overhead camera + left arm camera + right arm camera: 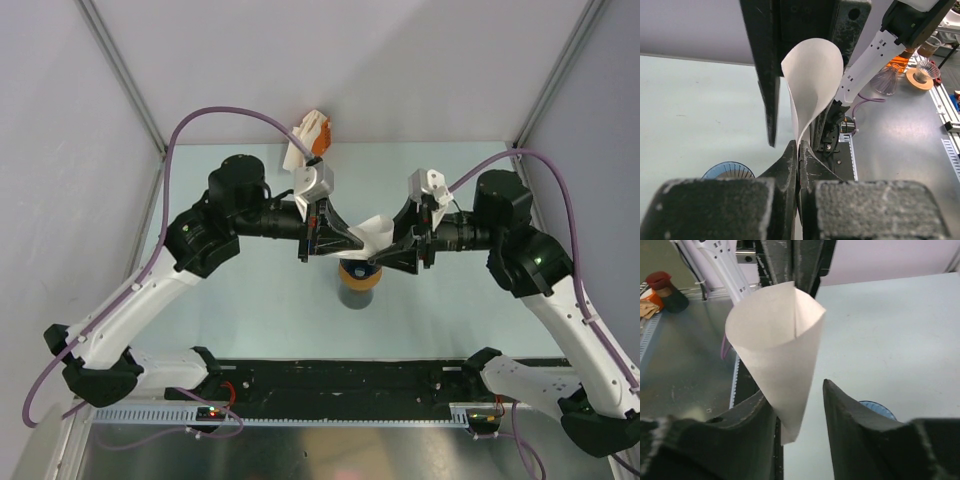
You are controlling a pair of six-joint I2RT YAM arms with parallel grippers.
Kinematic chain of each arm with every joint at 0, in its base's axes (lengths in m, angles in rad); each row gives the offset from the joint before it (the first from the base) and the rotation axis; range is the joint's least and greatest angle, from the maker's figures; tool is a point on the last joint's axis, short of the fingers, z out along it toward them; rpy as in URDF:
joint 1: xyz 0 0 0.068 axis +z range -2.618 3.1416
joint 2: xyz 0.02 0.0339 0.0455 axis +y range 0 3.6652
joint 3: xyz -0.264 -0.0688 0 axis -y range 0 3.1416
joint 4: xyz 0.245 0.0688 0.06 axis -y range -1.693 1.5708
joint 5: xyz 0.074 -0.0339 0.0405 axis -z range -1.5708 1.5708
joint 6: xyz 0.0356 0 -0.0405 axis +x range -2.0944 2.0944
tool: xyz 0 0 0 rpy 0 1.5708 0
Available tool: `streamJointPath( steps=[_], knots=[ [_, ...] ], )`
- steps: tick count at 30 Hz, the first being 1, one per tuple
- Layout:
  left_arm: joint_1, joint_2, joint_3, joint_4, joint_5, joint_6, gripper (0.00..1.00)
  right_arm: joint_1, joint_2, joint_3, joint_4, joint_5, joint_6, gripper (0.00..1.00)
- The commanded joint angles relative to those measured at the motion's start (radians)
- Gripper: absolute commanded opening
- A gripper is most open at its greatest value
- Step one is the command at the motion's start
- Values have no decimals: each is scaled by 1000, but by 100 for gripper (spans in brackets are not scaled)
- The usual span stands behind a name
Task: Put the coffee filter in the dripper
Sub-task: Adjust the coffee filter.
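Where the left arm reaches in from the left side of the pale table (250, 310), the left gripper (356, 243) meets the right one near the middle, above a dark grey cup (354, 298) topped by an orange ring (360, 279). In the left wrist view the fingers (785, 160) of the left gripper are pressed together, with the lower edge of the coffee filter (812, 85) pinched in the seam between them. The filter rises from that pinch as a curled white sheet. Low in the same view, left of the fingers, a slice of the blue ribbed dripper (729, 170) shows against the table, apart from the filter.

From above, the filter (375, 231) sits as a white curl between the two grippers, held over the cup. To its right, the right gripper (388, 258) comes in from the right arm. Its wrist view shows the filter (780, 350) as an open cone, mouth up, its narrow end hanging between the spread fingers (850, 415). The cone lies against the left-hand finger, and a clear gap separates it from the right-hand one. Just past that finger, the blue rim of the dripper (880, 409) peeks out on the table below, with no filter in it.
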Motion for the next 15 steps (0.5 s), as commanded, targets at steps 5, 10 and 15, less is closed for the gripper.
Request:
streamJointPath(
  steps=[5,10,15],
  knots=[
    [32,-12,31,51,35,-77,0,-106,-60,21,95,-24,144,52],
    [44,-3,33,75,47,-107,0,-120,-54,30,100,-48,160,45],
    [49,-2,33,86,45,-124,0,-121,-48,31,91,-53,150,37]
  ],
)
